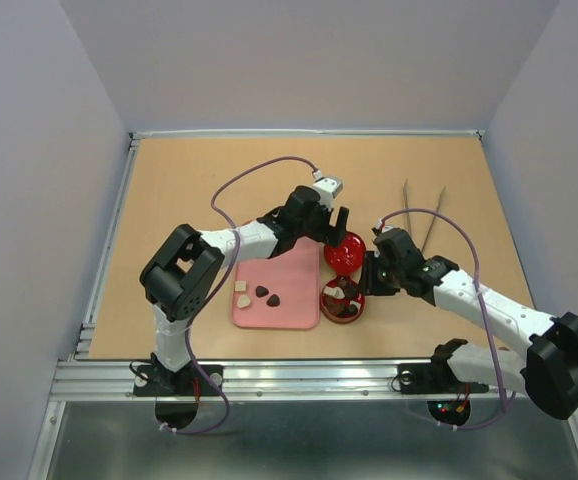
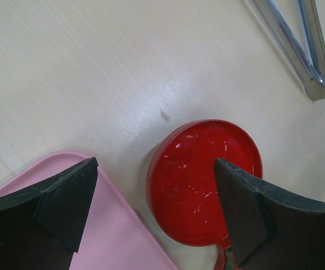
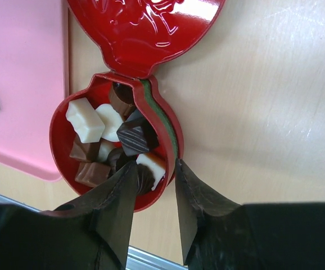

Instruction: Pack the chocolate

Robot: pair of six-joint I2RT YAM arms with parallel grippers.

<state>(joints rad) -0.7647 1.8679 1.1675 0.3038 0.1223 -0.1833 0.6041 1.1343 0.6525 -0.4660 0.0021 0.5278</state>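
The chocolate is in two places. A few dark and cream pieces (image 1: 261, 292) lie on the pink tray (image 1: 294, 270). Several more (image 3: 103, 135) fill the round red tin (image 1: 342, 301), seen close in the right wrist view (image 3: 58, 146). The tin's red lid (image 1: 346, 253) lies on the table, touching the tin's far edge. My left gripper (image 1: 331, 230) hangs open just above the lid (image 2: 207, 180), its jaws wide, one toward the tray (image 2: 95, 225). My right gripper (image 3: 154, 166) straddles the tin's right rim, one finger inside and one outside, closing on it.
Metal tongs (image 1: 424, 215) lie on the table behind the right arm and show in the left wrist view (image 2: 297, 39). The table's metal front rail (image 1: 299, 375) runs close in front of the tray and tin. Grey walls enclose the table.
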